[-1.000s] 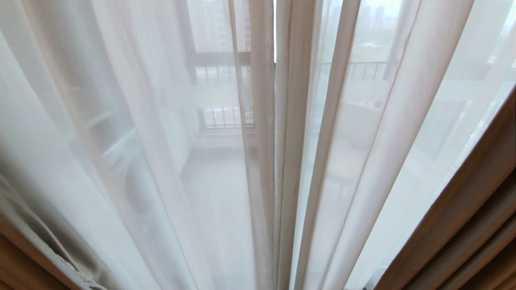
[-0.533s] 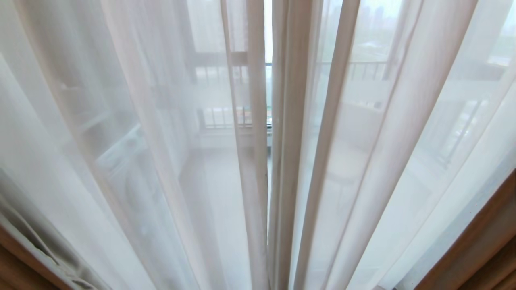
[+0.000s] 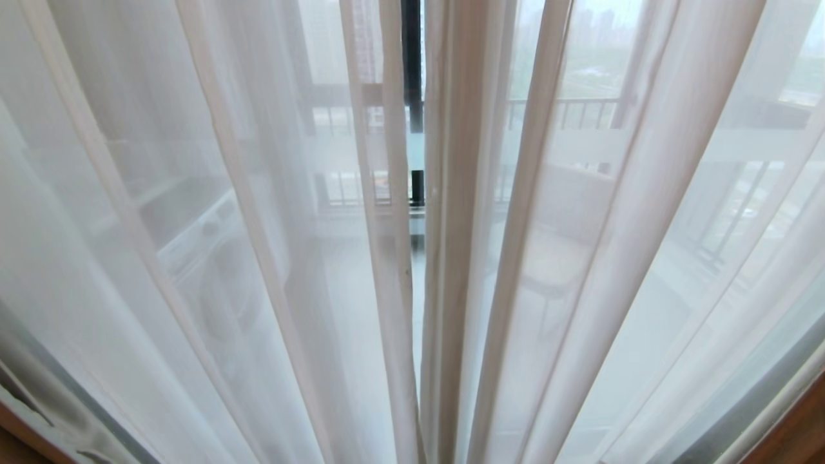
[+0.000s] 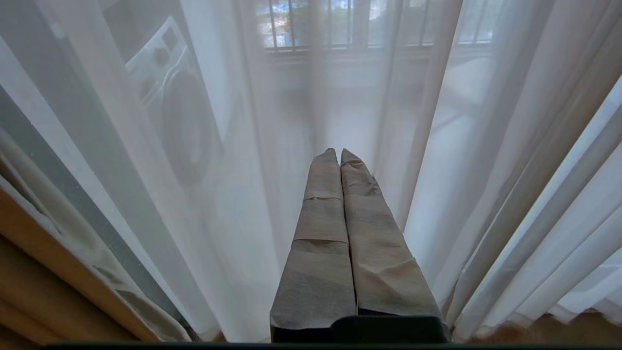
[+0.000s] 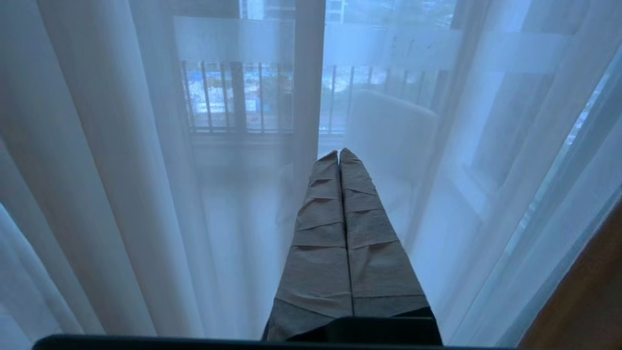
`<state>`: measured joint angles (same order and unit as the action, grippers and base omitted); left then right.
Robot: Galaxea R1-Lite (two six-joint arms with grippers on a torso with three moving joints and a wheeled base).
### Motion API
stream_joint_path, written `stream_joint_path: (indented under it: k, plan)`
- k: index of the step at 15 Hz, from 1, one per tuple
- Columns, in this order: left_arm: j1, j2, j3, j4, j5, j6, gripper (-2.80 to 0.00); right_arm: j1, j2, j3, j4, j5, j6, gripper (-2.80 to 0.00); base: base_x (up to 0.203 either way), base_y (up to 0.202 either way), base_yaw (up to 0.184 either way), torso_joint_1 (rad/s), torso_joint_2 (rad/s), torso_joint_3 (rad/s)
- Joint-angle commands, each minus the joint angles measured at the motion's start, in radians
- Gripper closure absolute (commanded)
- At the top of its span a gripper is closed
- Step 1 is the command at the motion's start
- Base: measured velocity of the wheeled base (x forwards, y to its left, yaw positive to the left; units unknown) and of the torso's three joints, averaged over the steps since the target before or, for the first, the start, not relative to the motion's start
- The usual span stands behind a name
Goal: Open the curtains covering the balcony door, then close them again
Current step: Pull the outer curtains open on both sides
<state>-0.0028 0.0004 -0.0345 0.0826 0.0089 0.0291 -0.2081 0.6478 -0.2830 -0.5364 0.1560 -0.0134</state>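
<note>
Head view: sheers (image 3: 580, 258) narrowly parted | left pincer (image 4: 338, 154) closed, empty | right pincer (image 5: 338, 155) closed, empty

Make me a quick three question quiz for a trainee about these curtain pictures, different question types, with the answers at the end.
1. True or false: the sheer curtains hang drawn across the balcony door, with only a thin gap in the middle.
2. Multiple choice: seen through the left sheer is A) a washing machine, B) a bicycle, C) a ladder.
3. Fill in: in the wrist views, the left gripper and the right gripper are both ____, holding no fabric.

Key: 1 true; 2 A; 3 shut.
</note>
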Motion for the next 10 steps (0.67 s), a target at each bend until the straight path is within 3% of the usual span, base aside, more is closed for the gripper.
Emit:
stream_joint_path:
  k: [1,7,10]
  plan:
    - [0.001,0.000,0.001,0.000,0.000,0.000,0.00,0.069,-0.036,0.055,-0.001,-0.022,0.000,0.00,0.000,0.000,0.000,0.000,0.00,0.000]
    - [0.001,0.000,0.000,0.000,0.000,0.000,0.00,0.132,-0.249,0.266,0.035,-0.024,0.000,0.00,0.000,0.000,0.000,0.000,0.00,0.000]
    - [0.001,0.000,0.001,0.000,0.000,0.000,0.00,0.199,-0.366,0.282,0.204,-0.036,-0.002,0.00,0.000,0.000,0.000,0.000,0.00,0.000]
